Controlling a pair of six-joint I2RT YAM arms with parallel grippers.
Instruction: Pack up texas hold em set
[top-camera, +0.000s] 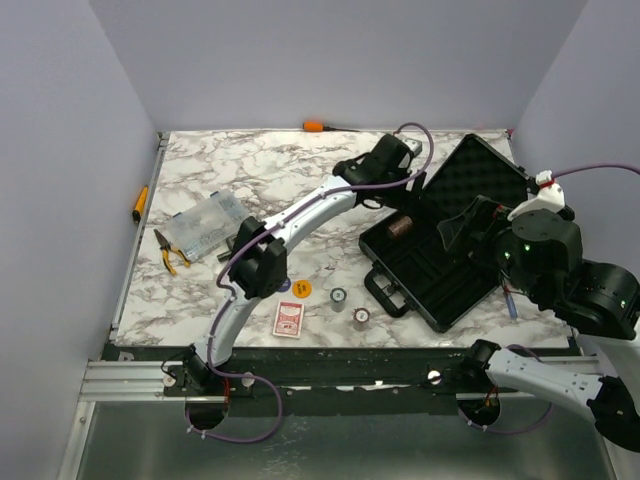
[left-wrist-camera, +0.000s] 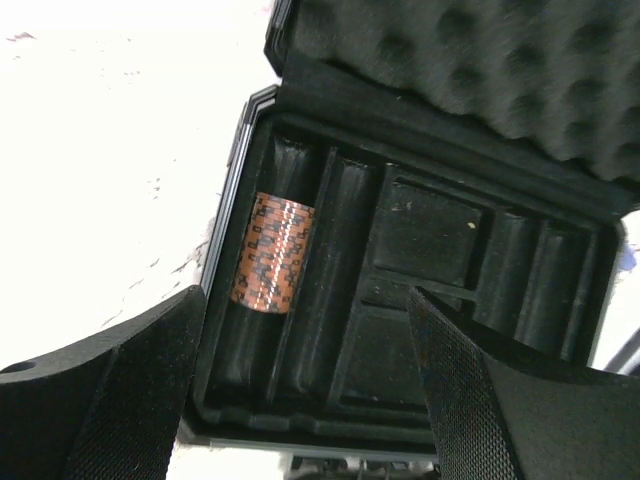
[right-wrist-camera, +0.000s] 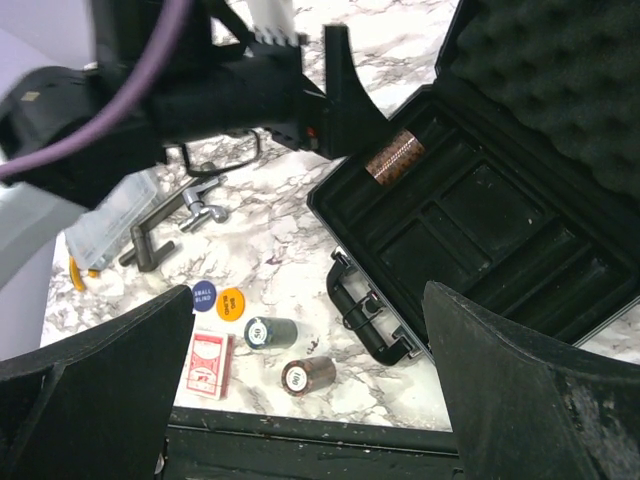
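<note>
The black case (top-camera: 478, 170) lies open at the right, foam lid (left-wrist-camera: 480, 70) tipped back. One copper chip stack (left-wrist-camera: 272, 252) lies in the tray's leftmost slot. My left gripper (left-wrist-camera: 310, 400) hovers open just above that stack (top-camera: 401, 226), with nothing between its fingers. My right gripper (right-wrist-camera: 310, 390) is open and empty over the case's right part. On the marble lie the red-backed deck (right-wrist-camera: 208, 365), a blue disc (right-wrist-camera: 203, 295), an orange disc (right-wrist-camera: 231, 302), a dark chip stack (right-wrist-camera: 270, 332) and a brown chip stack (right-wrist-camera: 308, 375).
A clear plastic box (top-camera: 205, 224), a grey clamp (right-wrist-camera: 175, 215) and pliers (top-camera: 168, 252) sit at the left. An orange screwdriver (top-camera: 318, 126) lies along the back edge. The case handle (right-wrist-camera: 365, 315) points toward the loose chips.
</note>
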